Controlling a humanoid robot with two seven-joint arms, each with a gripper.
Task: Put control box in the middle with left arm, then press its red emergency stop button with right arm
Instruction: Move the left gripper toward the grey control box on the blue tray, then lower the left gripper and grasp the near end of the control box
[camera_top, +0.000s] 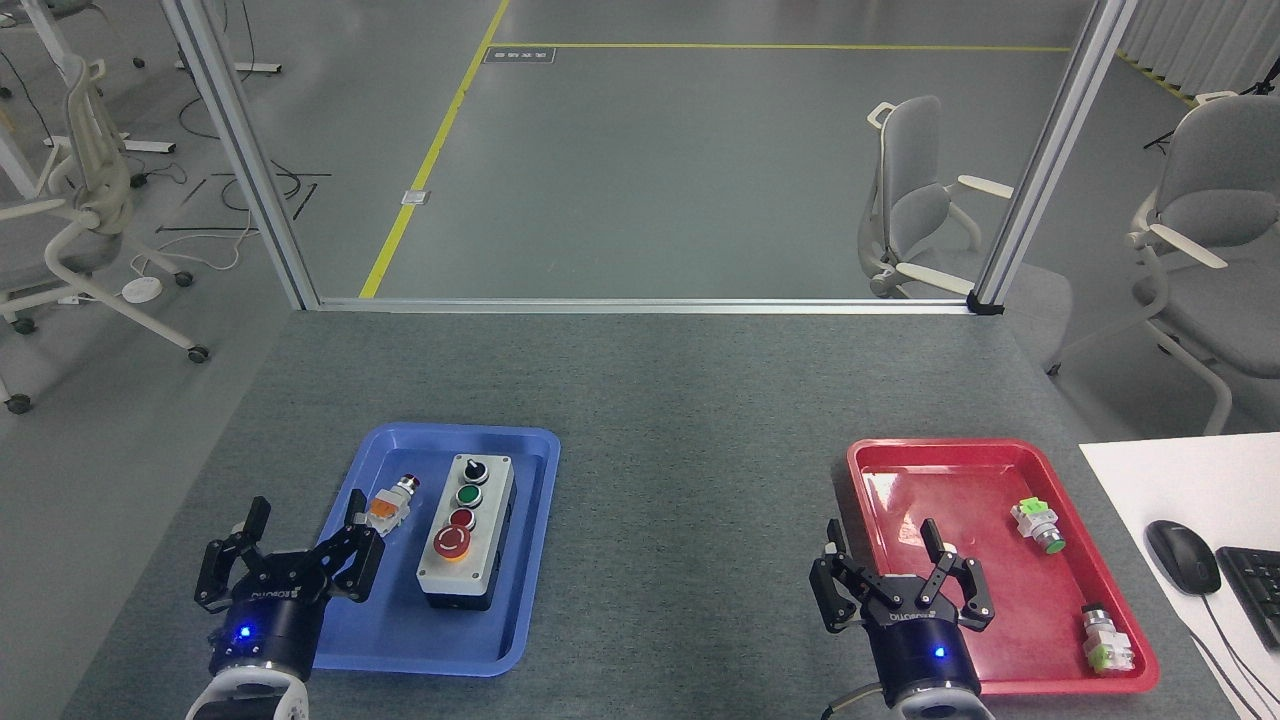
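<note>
- Control box (466, 532) sits in the blue tray (535, 560) on the left of the desk (680, 400), long axis running away from us, top up. Not yet in the middle.
- Red emergency stop button (453, 541) is the nearest control on the box top, facing up, so a straight press from above should work once the box is placed.
- Our left hand (290, 555) hovers at the tray's near-left corner, fingers spread wide, holding nothing. It is just beside the box, likely staged for the pick.
- A small orange push-button part (388, 505) lies between left hand and box; we risk clipping it on approach.
- Our right hand (905, 585) is open and empty at the red tray's (1000, 450) near-left edge, well apart from the box, probably waiting its turn.
- The desk strip between the trays is the drop zone.
</note>
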